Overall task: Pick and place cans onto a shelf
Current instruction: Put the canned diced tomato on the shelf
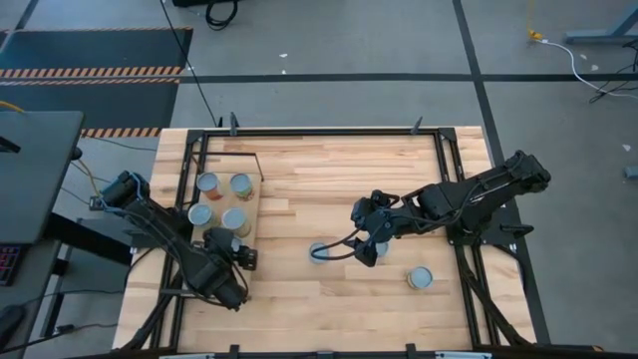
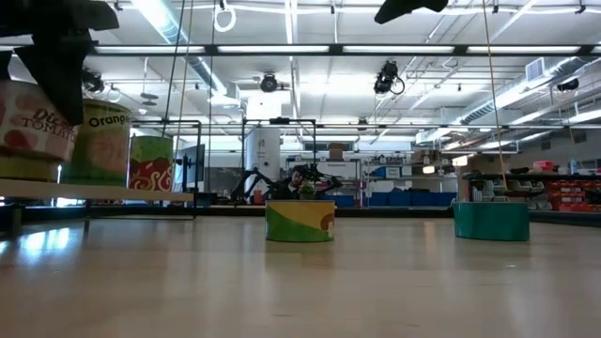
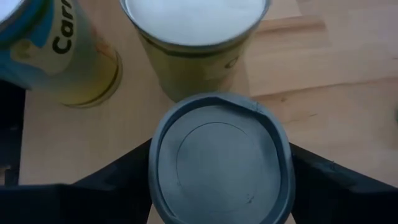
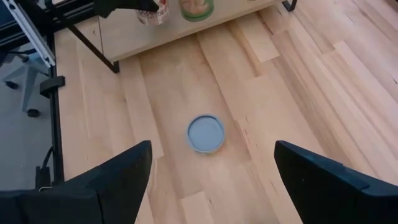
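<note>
Left gripper (image 1: 237,253) hides its can (image 3: 219,158) from above, jaws clamped around it by the shelf (image 1: 249,184). Right gripper (image 4: 211,171) hovers wide open, empty, over a loose can (image 4: 206,133).

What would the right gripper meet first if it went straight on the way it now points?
The open right gripper points at a low can standing alone on the tabletop; it would probably meet that can's lid first. The way to it looks free.

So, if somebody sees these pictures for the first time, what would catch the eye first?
Probably the left hand at the near edge of the shelf, its fingers on either side of a grey-topped can, beside four cans already standing on that board. Next, the right hand, wide open, hovers over a lone can in the middle of the table, with another can waiting near the right arm.
</note>
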